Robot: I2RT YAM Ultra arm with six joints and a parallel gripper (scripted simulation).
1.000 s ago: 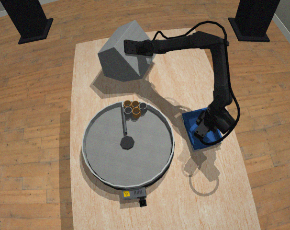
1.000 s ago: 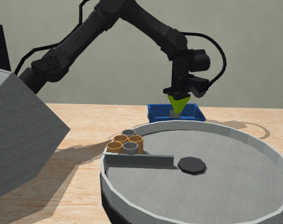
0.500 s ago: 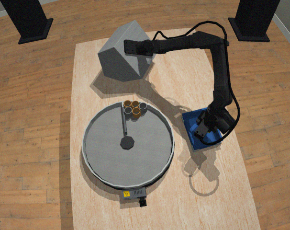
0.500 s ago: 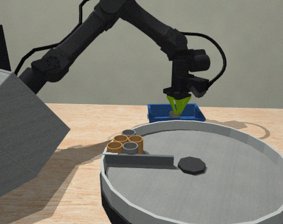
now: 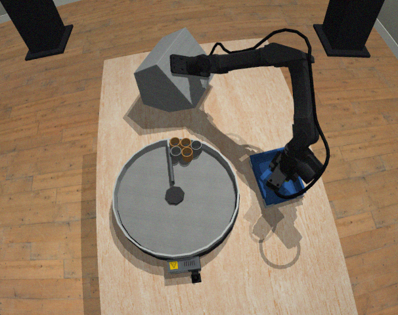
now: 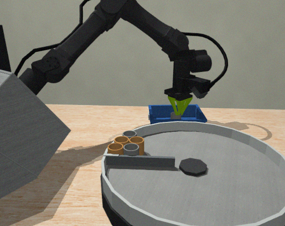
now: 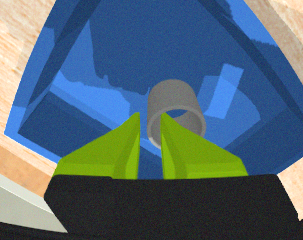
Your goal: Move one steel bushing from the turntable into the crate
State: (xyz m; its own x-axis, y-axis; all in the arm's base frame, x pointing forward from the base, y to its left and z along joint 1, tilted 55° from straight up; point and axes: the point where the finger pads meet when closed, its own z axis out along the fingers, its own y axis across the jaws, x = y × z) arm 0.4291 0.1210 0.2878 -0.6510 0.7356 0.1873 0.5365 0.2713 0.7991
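My gripper (image 6: 178, 114) (image 7: 150, 120) is slightly open, with its green fingertips low inside the blue crate (image 5: 255, 167) (image 6: 159, 112) (image 7: 136, 45). A grey steel bushing (image 6: 173, 115) (image 7: 172, 95) is in the crate at the fingertips. In the wrist view the right fingertip overlaps its mouth and the left one is just outside its wall, with gaps beside the wall. Whether its base touches the crate floor is hidden. On the turntable (image 5: 141, 216) (image 6: 223, 194), two steel bushings and several copper-coloured bushings stand clustered against the rim and the divider.
The dark divider bar (image 5: 170, 166) (image 6: 140, 161) runs from the rim towards the dark hub (image 5: 174, 195) (image 6: 193, 166). A large grey block (image 5: 158, 89) (image 6: 21, 126) stands near the arm's base. A small motor box (image 5: 189, 264) is at the turntable's front edge.
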